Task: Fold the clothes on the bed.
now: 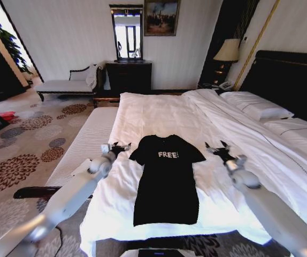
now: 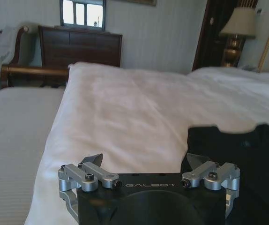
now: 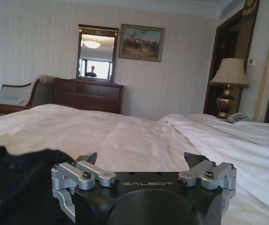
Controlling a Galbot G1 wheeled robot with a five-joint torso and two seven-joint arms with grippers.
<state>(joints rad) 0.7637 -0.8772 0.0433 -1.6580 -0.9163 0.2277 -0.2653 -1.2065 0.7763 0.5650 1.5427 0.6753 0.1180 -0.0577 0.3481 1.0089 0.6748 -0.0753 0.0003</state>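
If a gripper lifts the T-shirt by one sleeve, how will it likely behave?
The T-shirt lies flat and follows the duvet, so it is probably floppy and would drape from the pinched point. It looks thin, likely light. Pushed, it would probably bunch on the soft bed rather than slide whole. Both the left gripper and right gripper are open beside its sleeves.

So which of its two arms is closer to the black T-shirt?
Left. The left gripper hovers just beside the black T-shirt's sleeve; the right gripper sits slightly farther from the other sleeve.

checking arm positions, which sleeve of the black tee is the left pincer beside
The sleeve on the robot's left; the left pincer hovers open beside it, while the right pincer flanks the other sleeve.
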